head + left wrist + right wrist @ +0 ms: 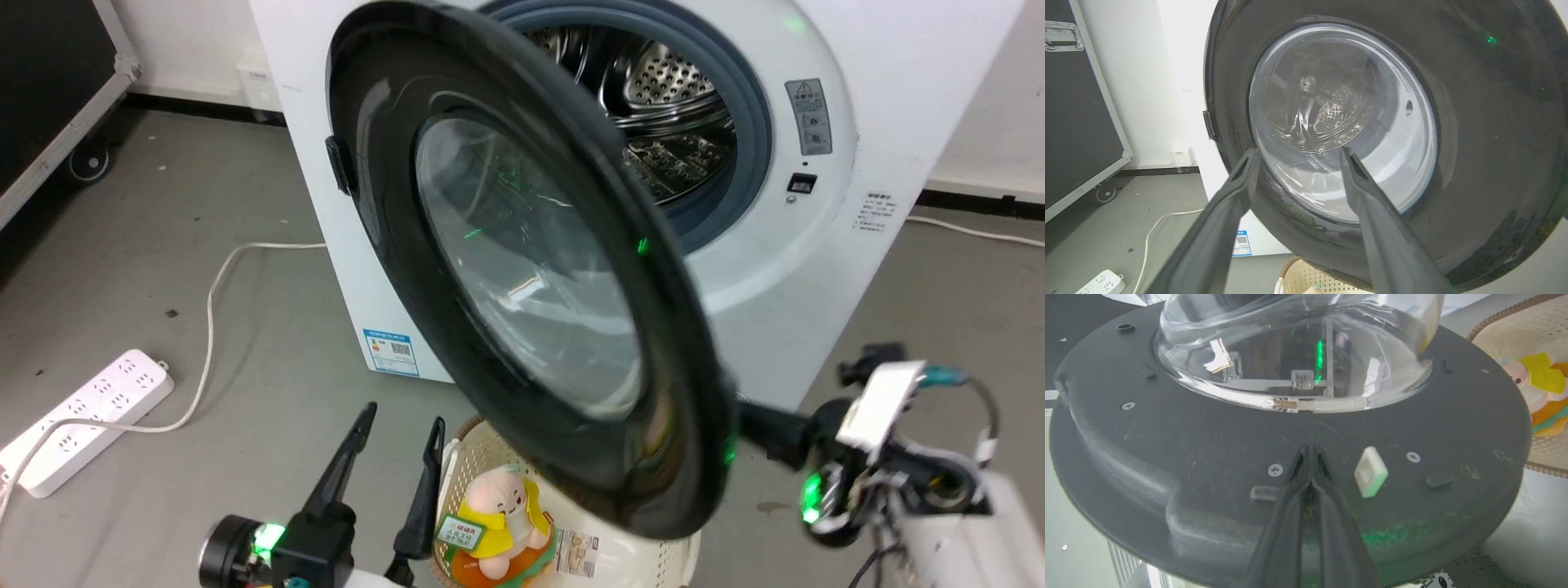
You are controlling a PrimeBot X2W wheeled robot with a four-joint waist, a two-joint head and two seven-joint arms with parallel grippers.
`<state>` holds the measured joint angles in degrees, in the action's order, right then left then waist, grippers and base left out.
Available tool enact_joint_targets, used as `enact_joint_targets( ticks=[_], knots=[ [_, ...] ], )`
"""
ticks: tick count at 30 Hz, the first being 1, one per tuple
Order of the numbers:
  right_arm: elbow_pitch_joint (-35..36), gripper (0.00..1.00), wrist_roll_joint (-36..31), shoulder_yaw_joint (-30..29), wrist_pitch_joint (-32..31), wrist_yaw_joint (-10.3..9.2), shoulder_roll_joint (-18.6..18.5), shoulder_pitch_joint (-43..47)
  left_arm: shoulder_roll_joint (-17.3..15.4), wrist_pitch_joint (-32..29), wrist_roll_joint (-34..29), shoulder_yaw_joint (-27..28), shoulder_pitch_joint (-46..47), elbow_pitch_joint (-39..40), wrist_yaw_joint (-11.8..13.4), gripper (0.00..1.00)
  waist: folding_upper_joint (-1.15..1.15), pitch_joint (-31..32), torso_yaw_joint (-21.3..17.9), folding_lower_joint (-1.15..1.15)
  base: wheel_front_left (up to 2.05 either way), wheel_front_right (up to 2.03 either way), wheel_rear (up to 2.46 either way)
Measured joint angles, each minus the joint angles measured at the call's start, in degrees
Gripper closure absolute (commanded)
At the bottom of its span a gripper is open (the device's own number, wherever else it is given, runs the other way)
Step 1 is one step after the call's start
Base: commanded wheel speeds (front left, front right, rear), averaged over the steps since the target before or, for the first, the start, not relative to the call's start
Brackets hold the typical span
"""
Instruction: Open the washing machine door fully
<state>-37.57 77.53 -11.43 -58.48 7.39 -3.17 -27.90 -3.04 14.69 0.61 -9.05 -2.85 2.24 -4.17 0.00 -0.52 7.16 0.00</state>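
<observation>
Where the head view looks down over a grey floor [204, 204], the items stand as follows.

Washing machine [816, 269]: white, boxy front-loader, set against a white wall. A grey gasket [747, 122] rings the opening, and the perforated steel drum [653, 82] lies exposed behind it. A blue label [390, 351] sits low on the front, at that view's left.

Washing machine door [522, 261]: round, glossy black, with a clear glass bowl [1298, 347] at its centre. It is partly open. It is attached at the machine's left side and swung out at an angle from the front, with its free edge toward the camera and hanging over the laundry basket. The outer face is turned toward the left gripper. The inner face, with screws and a pale latch tab [1370, 471], is turned toward the right gripper.

Left gripper [406, 416]: low in the head view, fingers apart, nothing between them. It points up at the door's outer face and looks apart from it. In its wrist view the two fingers frame the lower part of the glass.

Right gripper [1308, 451]: fingers together, holding nothing. The tips appear to rest against the door's inner face, on the black rim just below the glass bowl and just beside the latch tab. In the head view its fingers run behind the door's lower right edge.

Laundry basket [482, 445]: cream, perforated, on the floor before the machine, partly under the door. It holds a plush toy [498, 514] in yellow and orange.

Power strip [90, 416]: white, on the floor at the left. A white cable [214, 294] runs from it toward the machine.

Case [41, 82]: black, metal-edged, on castors, at the upper left.
</observation>
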Motion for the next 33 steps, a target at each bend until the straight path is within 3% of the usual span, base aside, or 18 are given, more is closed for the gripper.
enact_joint_targets(
  ticks=[4, 12, 22, 23, 24, 30, 33],
  knots=[
    [4.57, 1.0, 7.21, 8.55, 2.68, 0.0, 0.0, 5.32, -0.04, 0.0, -0.03, -0.85, -1.12, -0.26, -0.02, 0.0, 0.0, 1.02, 0.4, 0.0, 0.0, 0.0, 0.0],
    [13.77, 1.0, 14.82, 21.89, 9.47, 0.0, 0.1, 13.7, -0.51, 0.0, -0.1, -1.24, -3.18, -0.49, 0.23, 0.0, 0.0, 2.35, 1.99, 0.0, 0.0, 0.0, 0.0],
    [18.57, 1.0, 14.49, 25.62, 16.86, 0.0, -0.05, 15.98, -1.49, 0.0, 0.07, -0.81, -3.39, -0.23, 0.49, 0.0, 0.0, 1.85, 3.39, 0.0, 0.0, 0.0, 0.0],
    [19.7, 0.67, 13.27, 25.17, 18.86, 0.0, -0.16, 15.97, -1.51, 0.0, 0.09, -0.74, -3.39, -0.21, 0.49, 0.0, 0.0, 1.81, 3.35, 0.0, 0.0, 0.0, 0.0],
    [21.01, 0.0, 11.61, 24.83, 20.75, 0.0, -0.6, 15.97, -1.52, 0.0, 0.14, -0.56, -3.41, -0.22, 0.49, 0.0, 0.0, 1.77, 3.26, 0.01, 0.0, 0.0, 0.0],
    [30.09, 0.0, -3.57, 22.35, 35.33, 0.0, -4.61, 17.56, -1.53, 0.0, 1.16, 0.77, -3.43, -0.14, 0.48, 0.0, 0.0, 1.81, 1.85, 0.01, 0.0, 0.0, 0.0],
    [34.75, 0.0, -17.04, 22.3, 45.63, 0.0, -8.55, 18.53, -1.53, 0.0, 1.64, 1.53, -3.43, -0.01, 0.45, 0.0, 0.0, 1.98, 0.76, 0.0, 0.0, 0.0, 0.0]
  ],
)
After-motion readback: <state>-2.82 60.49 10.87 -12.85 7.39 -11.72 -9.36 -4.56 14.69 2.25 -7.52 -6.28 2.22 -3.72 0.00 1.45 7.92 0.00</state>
